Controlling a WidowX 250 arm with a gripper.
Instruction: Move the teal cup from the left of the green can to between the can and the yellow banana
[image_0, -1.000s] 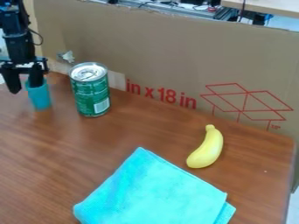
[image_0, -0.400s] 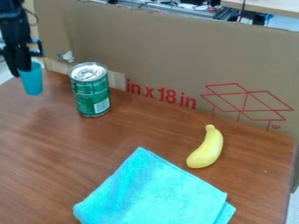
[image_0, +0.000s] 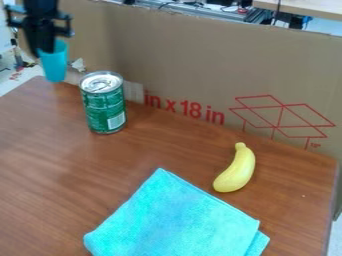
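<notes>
At the upper left, the black gripper (image_0: 43, 49) is shut on the rim of a teal cup (image_0: 55, 64), which hangs upright above the table's far left corner. Just right of and below the cup stands a green can (image_0: 103, 104) with a silver top. A yellow banana (image_0: 235, 169) lies on the right part of the table. Nearest the camera is a folded turquoise cloth (image_0: 175, 220).
The brown wooden table (image_0: 40, 165) ends at the right and far left. A tall cardboard wall (image_0: 194, 55) with red print runs along its back edge, close behind the can.
First apart at the cup, the gripper's fingers have closed on its rim. The gripper has lifted the cup up off the table and a little to the right. Can, banana and cloth are unmoved.
</notes>
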